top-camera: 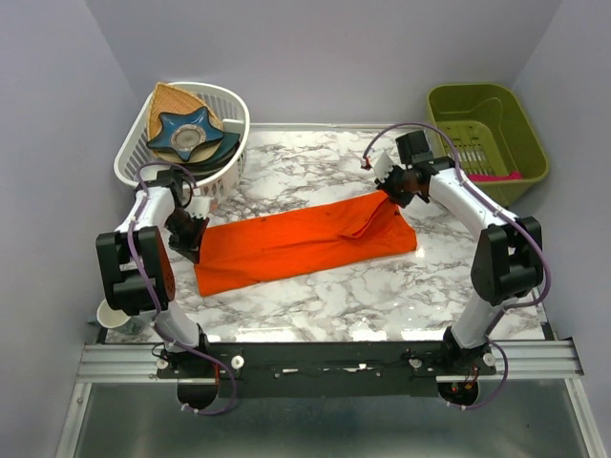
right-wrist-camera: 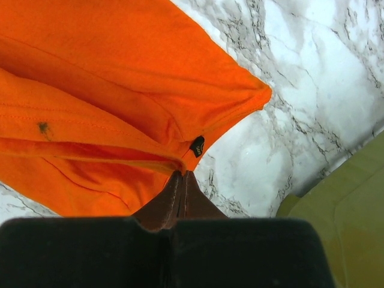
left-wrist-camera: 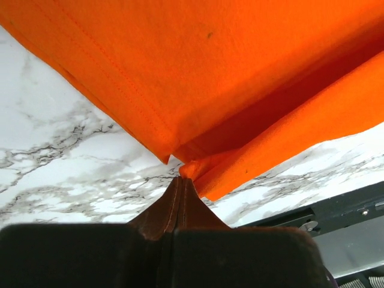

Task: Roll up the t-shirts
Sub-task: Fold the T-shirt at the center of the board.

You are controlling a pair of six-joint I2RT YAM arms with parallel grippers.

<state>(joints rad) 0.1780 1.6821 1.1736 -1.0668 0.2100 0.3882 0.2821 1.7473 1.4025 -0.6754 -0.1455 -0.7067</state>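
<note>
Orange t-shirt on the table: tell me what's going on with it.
Two robot arms are working the orange t-shirt, which lies folded into a long band across the marble table. The left arm has its jaws shut on the band's left end, and the right arm has its jaws shut on an edge at the right end, where the fabric is pulled up a little. No part of it is rolled yet.

Plain pale lilac-grey walls (top-camera: 315,57) enclose 3 sides of a white, grey-veined marble-patterned worktop (top-camera: 315,296). An aluminium rail (top-camera: 325,361) runs along its near edge, with a dull grey panel (top-camera: 315,425) below. The light is soft and even.
</note>
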